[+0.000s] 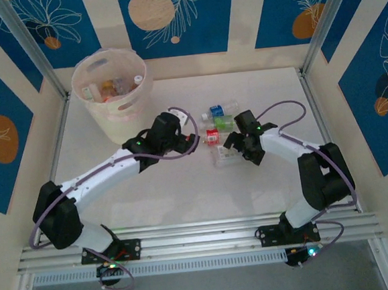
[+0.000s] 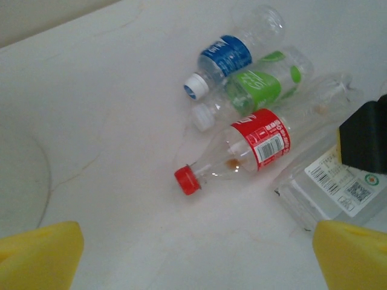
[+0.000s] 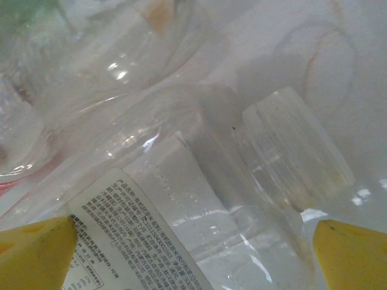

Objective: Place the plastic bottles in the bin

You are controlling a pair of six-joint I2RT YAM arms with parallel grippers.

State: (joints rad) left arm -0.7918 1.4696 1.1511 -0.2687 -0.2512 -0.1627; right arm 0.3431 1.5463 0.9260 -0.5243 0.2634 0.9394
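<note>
Clear bottle (image 3: 181, 199): on its side straight under the right wrist camera, printed white label up, wide clear cap (image 3: 296, 157) toward the right of that view.
Right gripper (image 3: 193, 257): fingers spread wide, one on each side of the clear bottle; cannot tell whether they touch it.
Crowding: more clear plastic presses against it at the upper left of the right wrist view.
Pile: red-label bottle (image 2: 257, 145), green-label bottle (image 2: 260, 87) and blue-label bottle (image 2: 227, 57) lie side by side, touching, caps toward the table's left; the clear bottle (image 2: 326, 96) lies beside the red one.
Left gripper (image 2: 193, 257): fingers spread, nothing between them, over bare table (image 2: 121, 121) near the red cap (image 2: 187, 179).
Bin (image 1: 115, 121): upright at the table's far left corner, well apart from the pile, several bottles (image 1: 112, 89) inside; the left arm passes just beside its base.
</note>
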